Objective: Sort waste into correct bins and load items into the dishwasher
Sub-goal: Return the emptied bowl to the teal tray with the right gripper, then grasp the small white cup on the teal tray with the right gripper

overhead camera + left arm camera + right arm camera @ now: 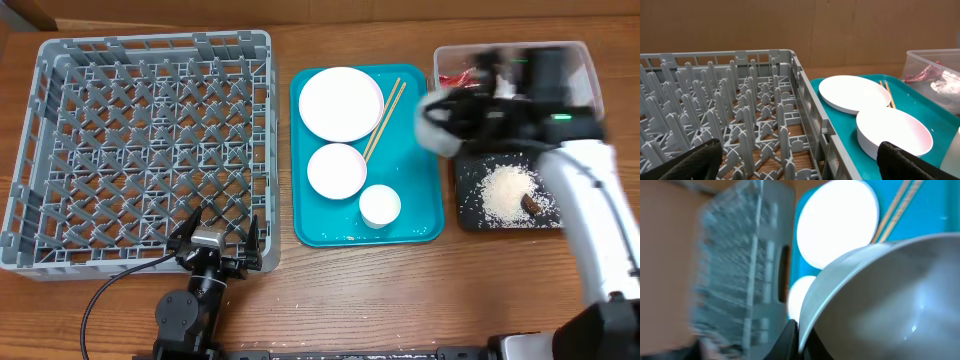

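Observation:
My right gripper (455, 110) is shut on the rim of a white bowl (438, 120), held blurred above the teal tray's right edge; in the right wrist view the bowl (890, 300) fills the frame over my fingers (802, 340). A plate (341, 103), a bowl (336, 170), a cup (380, 204) and chopsticks (385, 118) lie on the tray. The clear tub (590, 70) holds a red wrapper (458, 77). The black tray (470, 215) holds rice scraps (508, 192). My left gripper (215, 245) is open and empty at the front right corner of the grey rack (40, 150).
The teal serving tray (420, 200) lies between the rack and the bins. In the left wrist view the rack pegs (740, 100) stand ahead, with the plate (852, 93), bowl (895, 132) and tub (920, 60) to the right. A brown wall stands behind.

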